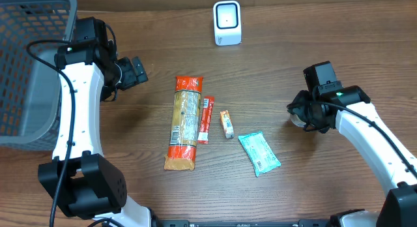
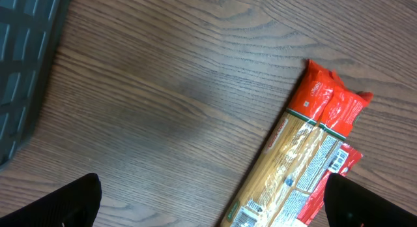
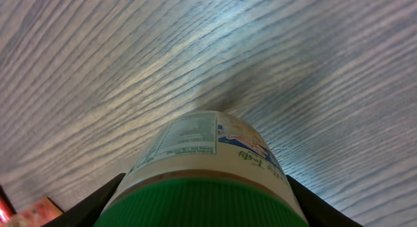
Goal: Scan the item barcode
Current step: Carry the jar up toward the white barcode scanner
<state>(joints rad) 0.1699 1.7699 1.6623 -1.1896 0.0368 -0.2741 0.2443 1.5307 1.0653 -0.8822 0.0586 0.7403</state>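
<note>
My right pincer [image 1: 303, 115] is closed on a white-labelled jar with a green ribbed lid [image 3: 195, 145]. Its dark fingers [image 3: 98, 202] press either side of the lid, and the jar's base points toward the brown wooden bench [image 1: 326, 44]. I cannot tell whether the jar touches the wood. This grip sits at the right of the bench, well apart from the white box-shaped scanner [image 1: 227, 22], which stands at the far edge near the middle.

My left pincer [image 1: 135, 70] hangs wide over bare wood at the left with nothing in it. In its wrist view the fingertips [image 2: 68, 201] show only at the two lower corners. The grey plastic mesh basket [image 1: 26, 64] sits at the far left, just beside that arm.

Four items lie flat in the middle of the bench. The long clear-and-red bag of spaghetti [image 1: 184, 122] runs near to far. The thin red stick pack [image 1: 206, 121] lies along its right side, with the small orange packet [image 1: 226, 124] just beside that. The teal foil packet [image 1: 258, 152] lies nearer and further right.
</note>
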